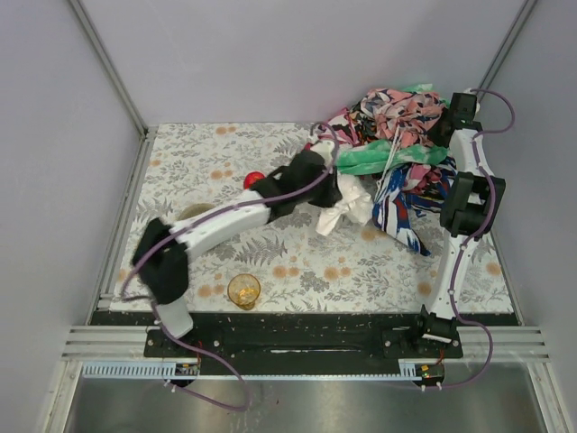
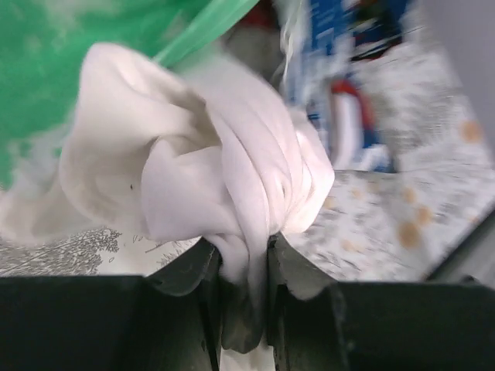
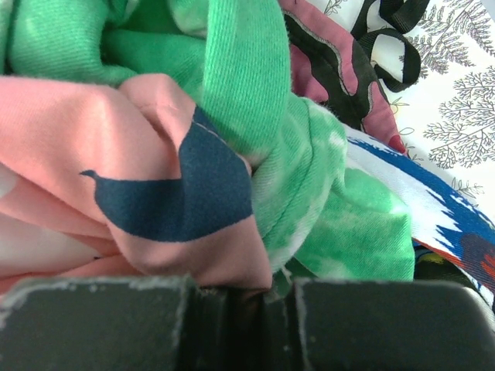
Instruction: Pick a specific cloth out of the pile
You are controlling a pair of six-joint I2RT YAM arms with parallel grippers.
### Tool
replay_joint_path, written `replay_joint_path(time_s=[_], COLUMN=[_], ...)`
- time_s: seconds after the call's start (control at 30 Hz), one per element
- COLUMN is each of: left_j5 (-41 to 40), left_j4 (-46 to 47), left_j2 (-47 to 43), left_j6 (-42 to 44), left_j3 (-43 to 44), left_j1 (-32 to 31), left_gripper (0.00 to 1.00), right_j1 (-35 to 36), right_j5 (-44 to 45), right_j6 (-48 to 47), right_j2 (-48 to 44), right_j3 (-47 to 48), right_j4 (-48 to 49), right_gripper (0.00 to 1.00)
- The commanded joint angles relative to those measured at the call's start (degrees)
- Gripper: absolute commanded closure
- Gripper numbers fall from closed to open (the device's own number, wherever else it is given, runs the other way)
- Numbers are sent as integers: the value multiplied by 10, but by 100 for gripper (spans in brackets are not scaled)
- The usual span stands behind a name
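Clamped tight in left gripper (image 2: 244, 259): white cloth (image 2: 232, 154), bunched, just left of pile (image 1: 397, 126), over floral table (image 1: 297, 262). Pressed against pile's pink and green folds at far right: right gripper (image 3: 244, 297), fingers close together, grip impossible to tell.

No text I can read.
Across my three views I find no letters, numbers, labels or brand marks that I can make out. The prints on the pile (image 1: 397, 135) at the upper right of the top view, and on the table cover (image 1: 225, 153) beneath it, are patterns only, with flowers, ferns and colour blocks.
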Motion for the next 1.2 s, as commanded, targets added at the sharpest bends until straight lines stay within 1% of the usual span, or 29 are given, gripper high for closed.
replay_joint_path(time_s=[0.0,0.1,0.17,0.2,0.27,0.37,0.53,0.57,0.63,0.67,0.7,0.73,0.77,0.83,0.97,1.03,1.13,1.17], left_j5=[60,19,-32,-58,-78,-84,-70,-67,-65,-65,-65,-63,-58,-48,-33,-8,33,35], left_j4=[82,61,46,39,27,7,-8,-9,-10,-10,-8,-1,6,17,32,53,78,82], left_j2=[-235,-335,-384,-402,-438,-464,-495,-498,-504,-505,-508,-511,-514,-515,-509,-505,-494,-490], left_j6=[81,105,120,126,135,144,141,140,138,136,132,127,123,112,84,69,46,37], left_j3=[-76,-100,-102,-102,-93,-76,-78,-82,-91,-95,-106,-116,-128,-149,-186,-214,-246,-255], left_j1=[-6,-6,-5,-6,-6,-6,-6,-6,-6,-5,-6,-5,-5,-5,-6,-6,-5,-5], left_gripper=[100,100,100,100,100,100,100,100,100,100,100,100,100,100,100,100,100,100], right_j1=[39,39,39,39,39,39,39,39,39,39,39,39,39,39,39,39,41,42], right_j5=[-40,-40,-39,-38,-38,-36,-29,-25,-16,-14,-11,-5,2,17,16,8,-16,-23], right_j6=[-17,-16,-18,-19,-22,-28,-50,-56,-63,-70,-78,-85,-88,-91,-83,-71,-57,-55], right_j2=[41,44,46,46,44,29,-12,-26,-56,-71,-90,-107,-122,-157,-258,-317,-420,-451], right_j3=[-8,-6,-2,-1,1,-5,-18,-23,-24,-21,-13,-4,7,17,-30,-83,-173,-207], right_j4=[-110,-112,-114,-118,-120,-120,-127,-129,-134,-136,-142,-155,-168,-192,-194,-179,-129,-109], right_gripper=[99,99,98,97,96,94,78,73,60,48,23,13,8,2,0,1,1,1])
